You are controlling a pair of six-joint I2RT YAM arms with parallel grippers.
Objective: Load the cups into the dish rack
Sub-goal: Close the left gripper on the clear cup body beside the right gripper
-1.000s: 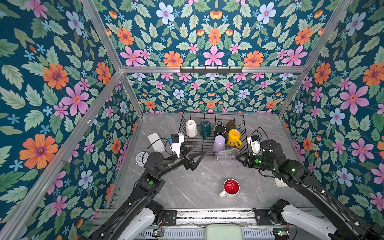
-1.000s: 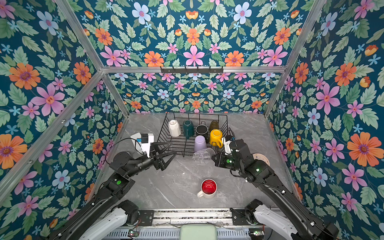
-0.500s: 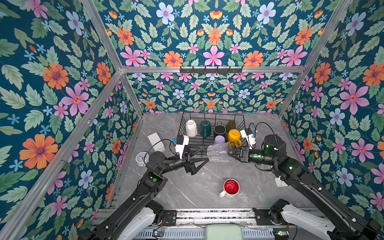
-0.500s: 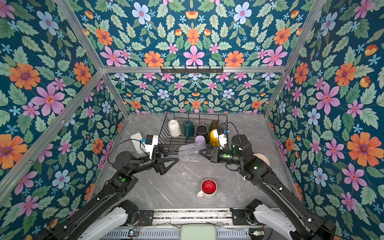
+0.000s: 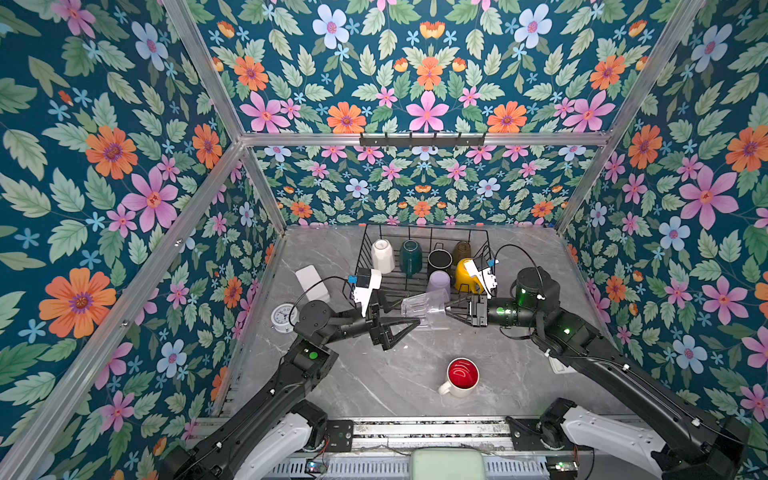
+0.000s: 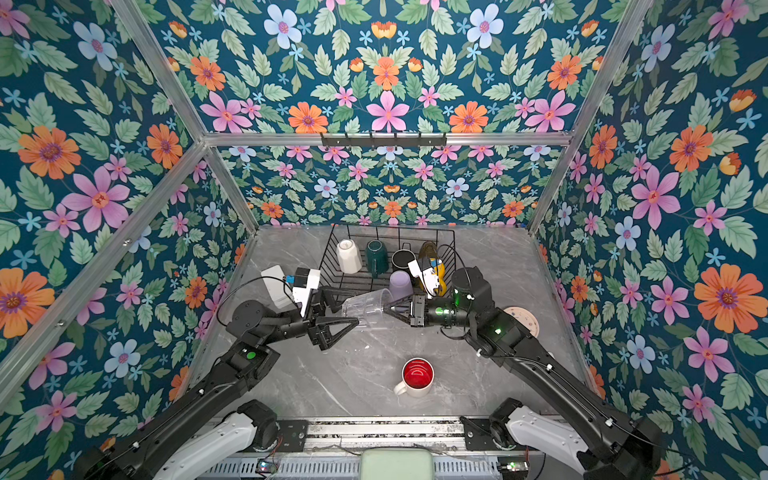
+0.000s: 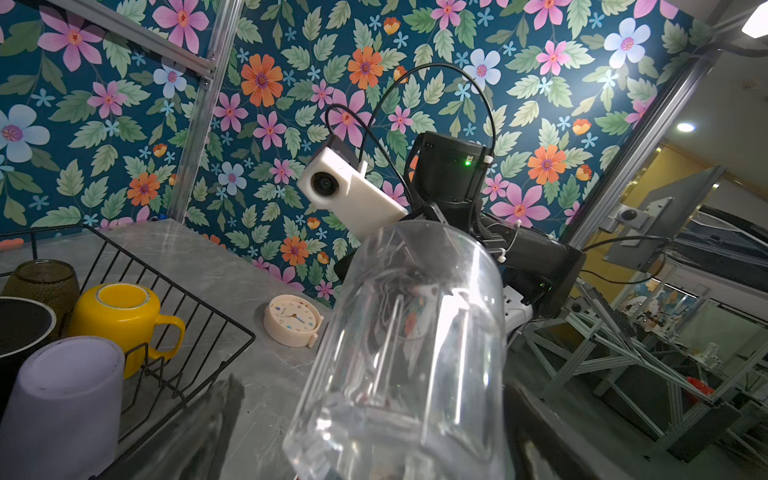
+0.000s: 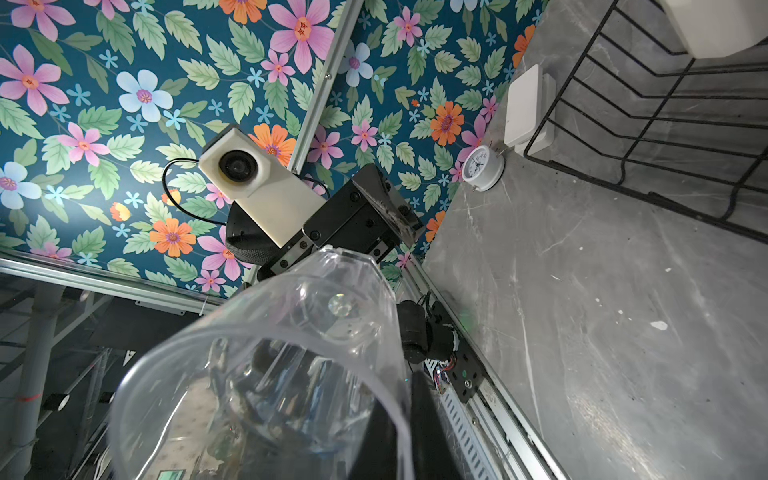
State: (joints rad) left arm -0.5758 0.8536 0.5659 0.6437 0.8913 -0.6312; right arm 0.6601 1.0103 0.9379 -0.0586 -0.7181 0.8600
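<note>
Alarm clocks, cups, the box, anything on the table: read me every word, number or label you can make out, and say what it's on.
Nothing reads clearly.
White alarm clock: dial numerals, too small to read.
Cream alarm clock: dial numerals, too blurred to read.
Flat white box: no print shows.
Clear glass: no lettering shows.
White red-inside mug: no lettering shows.

Reaches to the middle with the left arm (image 5: 291, 374), forearm near level; holds the left gripper (image 5: 410, 309) spread wide, fingers (image 6: 345, 322) flanking the base end of the clear glass (image 5: 426, 307); stretches the right arm (image 5: 602, 361) in opposite, wrist level; pinches the glass rim tight in the right gripper (image 5: 447, 307), carrying it sideways.
</note>
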